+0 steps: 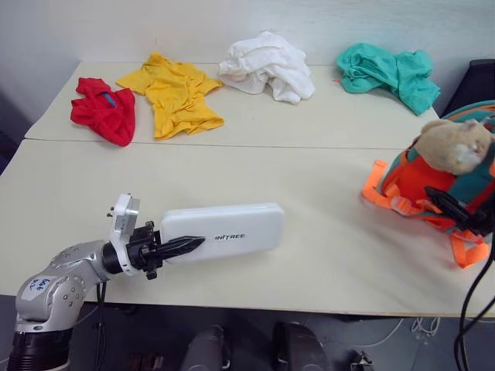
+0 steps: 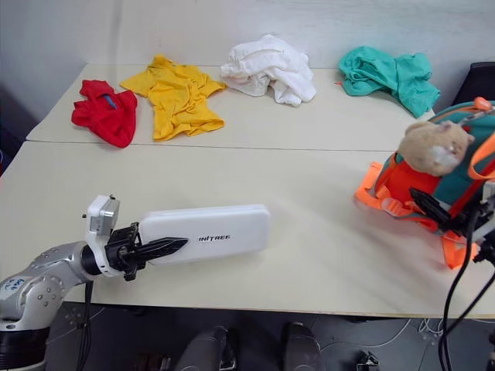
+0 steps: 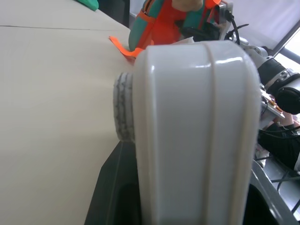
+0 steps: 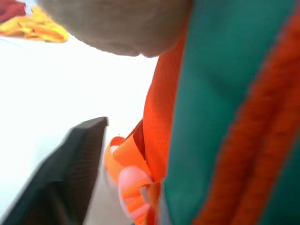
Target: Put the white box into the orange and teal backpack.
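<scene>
The white box (image 1: 224,229) is held up on its side near the desk's (image 1: 309,185) front edge, with the left tool (image 1: 182,246) clamping its near end. The orange and teal backpack (image 1: 433,189) is sitting far right, where the right tool (image 1: 452,210) is reaching; I cannot tell its opening.

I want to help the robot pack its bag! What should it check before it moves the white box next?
1. Left end effector shut on the white box: ok.
2. Box held on its side over the table: ok.
3. Table between box and orange and teal backpack free of things: ok.
4. Backpack opening unzipped: cannot tell.
5. Right end effector at the backpack, holding it: not yet.
6. Clothes, like the white cloth, far from the path: ok.
</scene>
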